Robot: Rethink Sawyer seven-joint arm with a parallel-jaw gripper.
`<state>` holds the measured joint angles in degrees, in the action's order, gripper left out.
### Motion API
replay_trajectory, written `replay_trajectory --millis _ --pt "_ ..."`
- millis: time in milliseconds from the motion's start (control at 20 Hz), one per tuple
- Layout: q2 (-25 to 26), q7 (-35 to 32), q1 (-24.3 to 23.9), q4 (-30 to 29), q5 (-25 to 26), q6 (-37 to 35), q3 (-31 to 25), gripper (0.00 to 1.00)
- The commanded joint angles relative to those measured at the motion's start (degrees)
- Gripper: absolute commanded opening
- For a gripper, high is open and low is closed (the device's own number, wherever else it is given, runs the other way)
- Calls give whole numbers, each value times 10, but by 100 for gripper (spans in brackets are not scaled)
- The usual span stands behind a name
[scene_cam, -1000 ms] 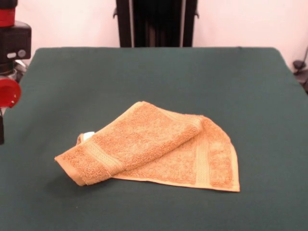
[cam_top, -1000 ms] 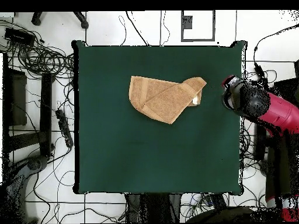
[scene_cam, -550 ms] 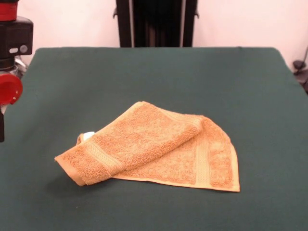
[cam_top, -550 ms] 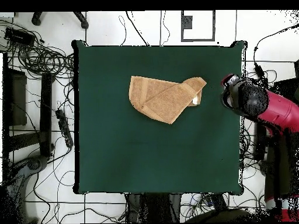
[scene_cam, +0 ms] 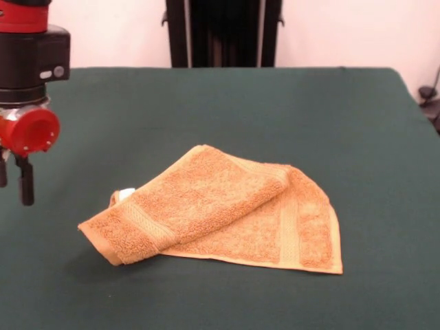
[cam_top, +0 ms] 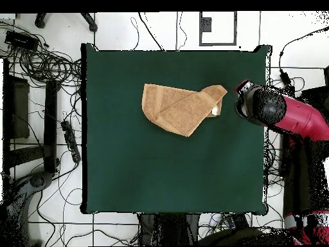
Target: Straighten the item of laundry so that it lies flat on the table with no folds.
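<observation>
Hovering claw (scene_cam: 14, 180) beside washcloth (scene_cam: 220, 210)

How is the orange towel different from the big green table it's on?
The towel is orange-tan and fuzzy, while the table is dark green and smooth-looking. The towel is small and the table is far bigger, spreading out on every side of it. The towel is folded over itself with a raised flap, while the table lies flat. Both look like soft fabric surfaces.
</observation>
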<state>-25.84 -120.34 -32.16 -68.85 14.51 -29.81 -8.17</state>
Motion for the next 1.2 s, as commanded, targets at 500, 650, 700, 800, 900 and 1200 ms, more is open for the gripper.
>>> replay_trajectory --millis 500,650,700,800,900,1200 --pt "6 -8 63 -27 -13 -92 -26 100" --pt "25 -11 63 -16 -17 -79 -35 100" --pt "29 -14 64 -13 -20 -77 -38 100" --pt "36 -21 68 -7 -23 -76 -37 100" --pt "41 -27 72 -4 -25 -74 -36 100" --pt "59 -27 72 3 -23 -50 -37 100"
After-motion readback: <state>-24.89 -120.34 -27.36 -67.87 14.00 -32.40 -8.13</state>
